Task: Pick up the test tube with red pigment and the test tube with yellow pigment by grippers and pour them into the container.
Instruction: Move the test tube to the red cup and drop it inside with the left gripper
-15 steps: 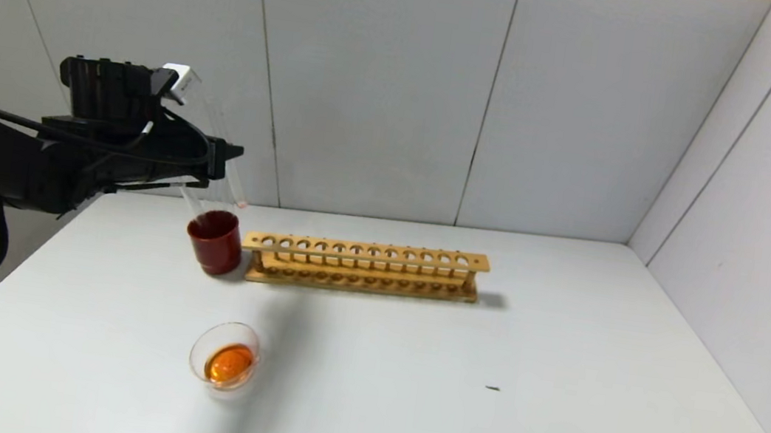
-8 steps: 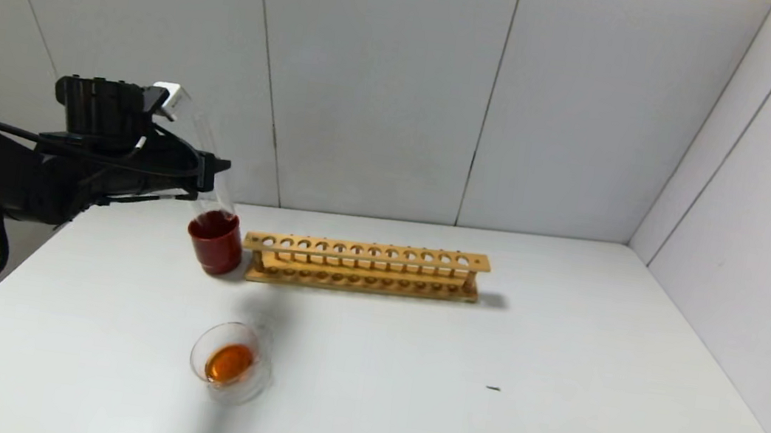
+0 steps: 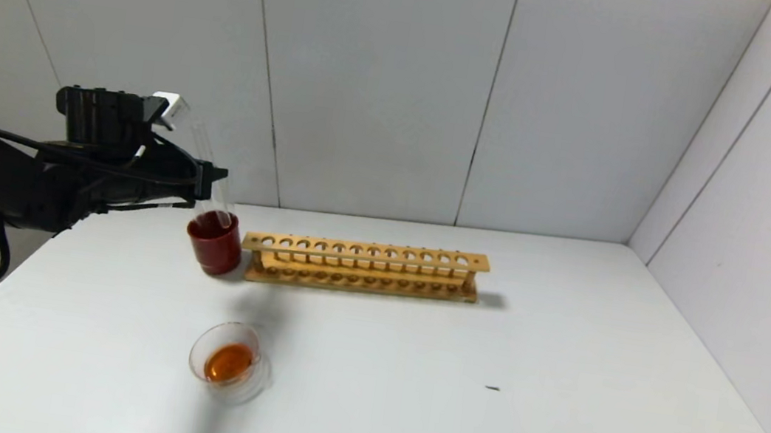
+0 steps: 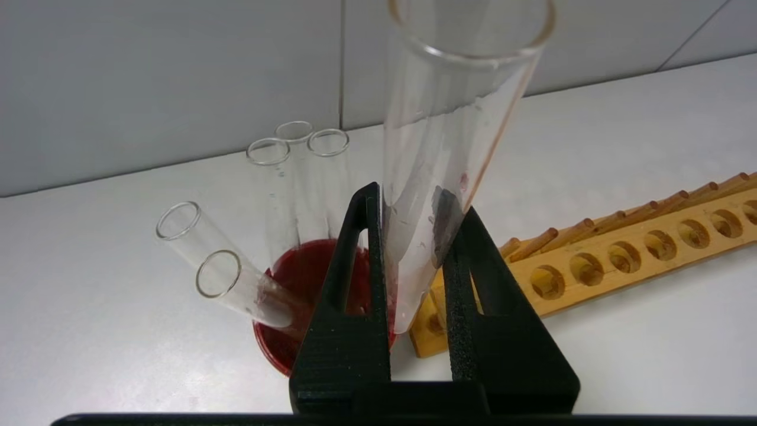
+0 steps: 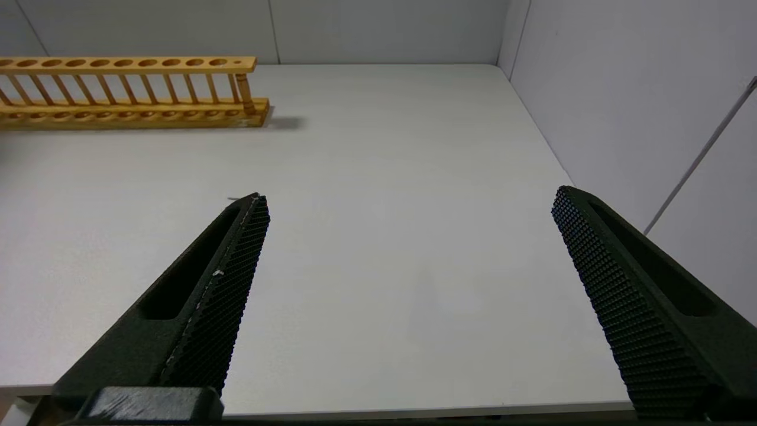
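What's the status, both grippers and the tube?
Left gripper shut on emptied tube, its base at the red cup. Right gripper open, idle. Dish holds orange liquid. Nothing in the way.

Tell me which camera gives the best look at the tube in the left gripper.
The left wrist view: the test tube fills it, clamped between the left gripper fingers, nearly empty, its base over the dark red cup. The head view shows it only as a faint sliver. The right wrist view shows none of it.

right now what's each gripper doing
Left gripper: closed on an emptied test tube, above the dark red cup.
Right gripper: open, holding nothing.
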Available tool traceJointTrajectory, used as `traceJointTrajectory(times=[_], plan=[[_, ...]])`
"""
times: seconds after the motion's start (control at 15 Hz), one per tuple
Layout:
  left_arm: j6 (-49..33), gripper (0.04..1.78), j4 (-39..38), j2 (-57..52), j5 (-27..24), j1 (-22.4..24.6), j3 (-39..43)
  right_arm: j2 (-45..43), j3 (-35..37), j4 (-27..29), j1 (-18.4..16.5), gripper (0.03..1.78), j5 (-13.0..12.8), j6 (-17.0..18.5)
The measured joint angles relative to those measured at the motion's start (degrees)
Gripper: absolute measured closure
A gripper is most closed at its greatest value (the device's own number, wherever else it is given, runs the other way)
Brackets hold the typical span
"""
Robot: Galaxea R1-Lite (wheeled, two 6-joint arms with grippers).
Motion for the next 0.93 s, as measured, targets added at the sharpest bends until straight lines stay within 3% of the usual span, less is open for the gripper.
traceJointTrajectory(times=[0.27, 0.93], plan=[[0.2, 1.51, -5.42, 1.17, 0.05, 0.21, 1.49, 0.0, 0.0, 0.0, 0.0, 0.06, 0.02, 0.0], [0.39, 1.51, -5.95, 2.84, 0.22, 1.1, 2.18, 0.0, 0.0, 0.0, -0.02, 0.06, 0.02, 0.0]])
